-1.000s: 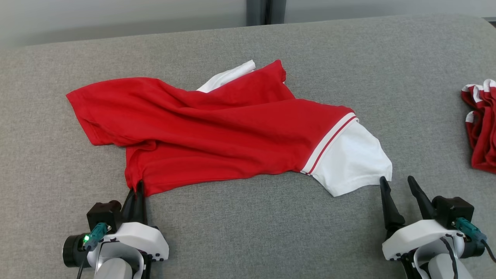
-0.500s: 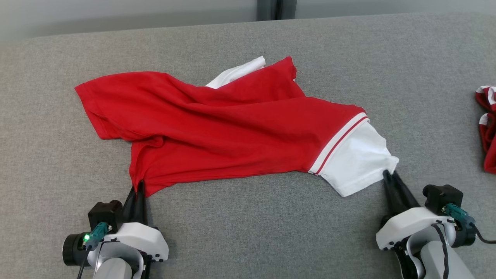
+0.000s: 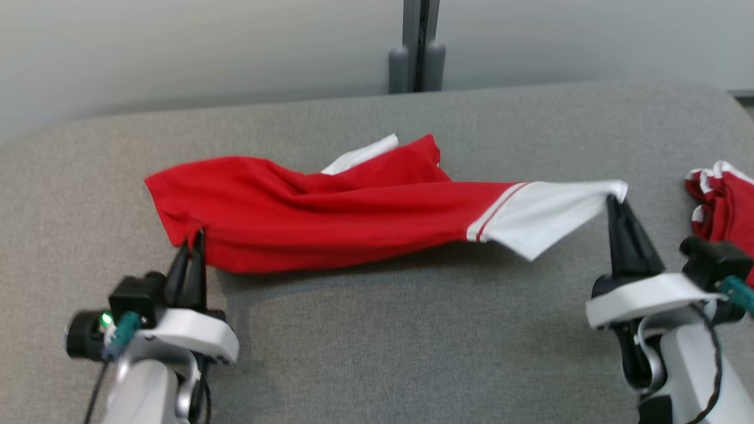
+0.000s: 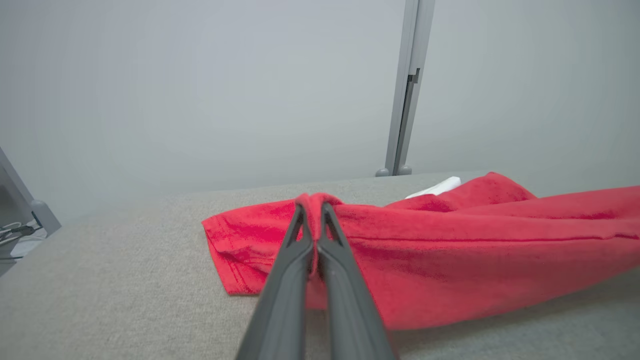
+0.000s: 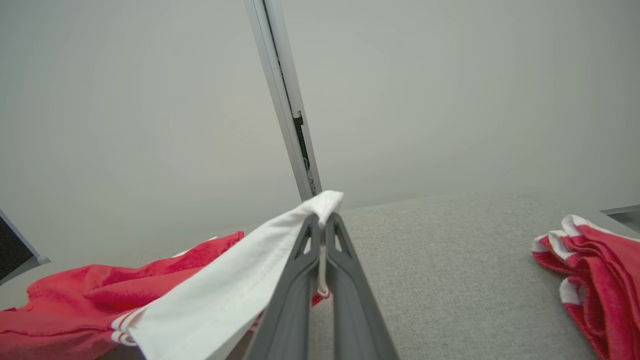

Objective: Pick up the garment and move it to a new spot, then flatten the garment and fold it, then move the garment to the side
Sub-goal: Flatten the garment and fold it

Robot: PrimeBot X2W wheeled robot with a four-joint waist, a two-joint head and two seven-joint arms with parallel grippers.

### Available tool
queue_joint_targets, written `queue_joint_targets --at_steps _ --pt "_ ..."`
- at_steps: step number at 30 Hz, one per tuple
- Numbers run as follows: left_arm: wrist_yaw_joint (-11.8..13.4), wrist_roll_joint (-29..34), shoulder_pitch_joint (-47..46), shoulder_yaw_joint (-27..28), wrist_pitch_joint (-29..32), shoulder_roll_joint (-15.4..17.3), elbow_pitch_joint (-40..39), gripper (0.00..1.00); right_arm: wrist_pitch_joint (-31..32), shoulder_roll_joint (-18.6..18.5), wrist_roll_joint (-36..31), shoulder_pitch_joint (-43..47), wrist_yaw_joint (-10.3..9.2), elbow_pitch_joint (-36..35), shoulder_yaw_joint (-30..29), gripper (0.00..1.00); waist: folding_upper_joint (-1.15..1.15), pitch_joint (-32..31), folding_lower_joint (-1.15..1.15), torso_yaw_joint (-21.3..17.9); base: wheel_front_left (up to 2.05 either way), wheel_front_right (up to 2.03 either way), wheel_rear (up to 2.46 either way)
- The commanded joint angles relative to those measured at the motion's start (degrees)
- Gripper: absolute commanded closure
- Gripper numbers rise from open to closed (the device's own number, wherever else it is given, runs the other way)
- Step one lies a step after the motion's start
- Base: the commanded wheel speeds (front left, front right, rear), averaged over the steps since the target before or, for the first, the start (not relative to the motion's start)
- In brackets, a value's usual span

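The garment (image 3: 353, 218) is a red shirt with white sleeves, stretched across the grey padded table (image 3: 377, 341). My left gripper (image 3: 194, 241) is shut on its red hem corner at the left, and the left wrist view shows red cloth (image 4: 450, 255) pinched between the fingers (image 4: 300, 235). My right gripper (image 3: 612, 200) is shut on the tip of the white sleeve (image 3: 554, 212), holding it raised off the table. In the right wrist view the white sleeve (image 5: 240, 285) drapes leftward from the fingertips (image 5: 320, 220). The garment's front edge hangs above its shadow.
A second red and white garment (image 3: 724, 200) lies bunched at the table's right edge, close to my right wrist. A grey post (image 3: 418, 47) stands behind the table against a pale wall. Bare grey cloth lies in front of the shirt.
My right gripper has shut on the white sleeve tip. Both grippers have lifted their corners, pulling the shirt taut and partly off the table. The head camera has tilted up.
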Motion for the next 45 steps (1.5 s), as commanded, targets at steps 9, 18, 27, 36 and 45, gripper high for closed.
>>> queue_joint_targets --at_steps 9,18,27,36,45 --pt "-3.1 2.7 -14.0 2.6 0.3 9.0 -2.7 1.00 0.0 -2.2 1.1 -12.3 -0.02 -10.5 -2.5 1.00 0.00 -8.3 0.00 -0.7 0.00 0.00 0.00" --pt "-5.3 3.4 -27.8 1.6 6.4 15.6 -3.4 1.00 0.0 -5.7 0.5 -26.2 -0.03 -8.1 -0.7 1.00 0.00 -5.5 0.00 -0.3 0.00 0.00 0.00" --pt "-4.5 6.1 -40.8 -3.4 7.1 13.9 5.3 1.00 0.0 -8.0 -5.0 -43.9 -0.02 4.2 0.0 1.00 0.00 7.7 0.00 1.0 0.00 0.00 0.00" --pt "-1.0 10.8 -63.2 -6.5 0.6 13.7 14.8 1.00 0.0 -8.6 -14.2 -64.9 -0.03 6.4 -5.8 1.00 0.00 15.0 0.00 0.3 0.00 0.00 0.00" --pt "-0.8 7.8 -60.5 -5.8 -0.1 12.5 22.5 1.00 0.0 -9.4 -12.4 -57.4 -0.05 6.6 -5.9 1.00 0.00 18.8 0.00 0.2 0.00 0.00 0.00"
